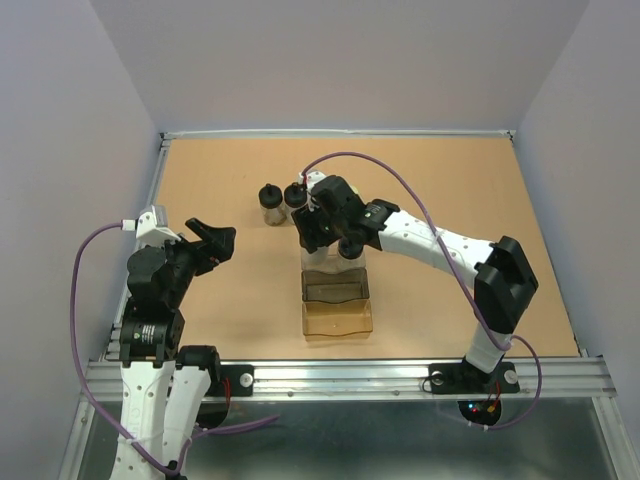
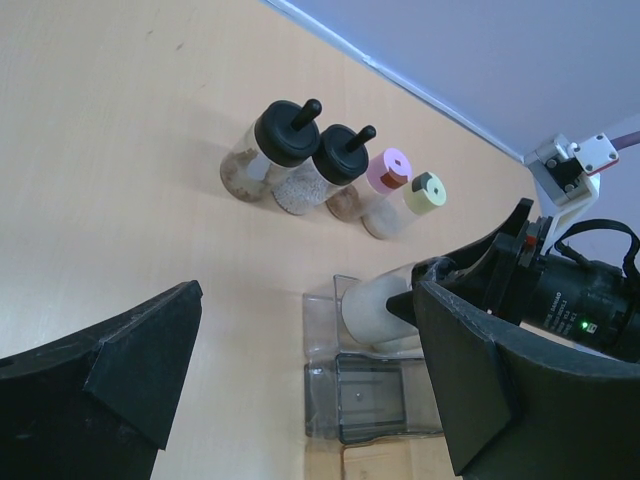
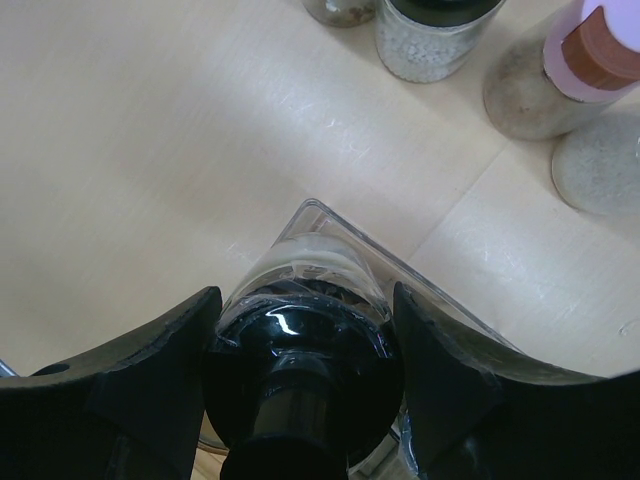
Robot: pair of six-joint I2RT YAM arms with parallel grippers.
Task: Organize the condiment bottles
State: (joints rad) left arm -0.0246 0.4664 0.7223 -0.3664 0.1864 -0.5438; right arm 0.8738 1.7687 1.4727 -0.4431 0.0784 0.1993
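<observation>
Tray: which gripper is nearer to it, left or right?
Right. The right gripper holds a bottle at the tray's far end; the left gripper hangs open, off to its left.

A tan, wood-toned tabletop (image 1: 220,180) is filling the middle of the overhead view, under soft, even light that is casting only faint shadows. Plain pale grey walls are boxing it in on three sides. A back wall (image 1: 340,60) is rising behind the far edge, and a left wall (image 1: 60,130) and a right wall (image 1: 595,150) are standing along the side edges. A thin silvery strip (image 1: 340,132) is running along the far edge. A wider aluminium rail (image 1: 350,378) is spanning the near edge, with a dull grey surface (image 1: 400,445) showing below it. Up close, fine scratches and a thin straight line (image 3: 460,200) are marking the tabletop.
</observation>
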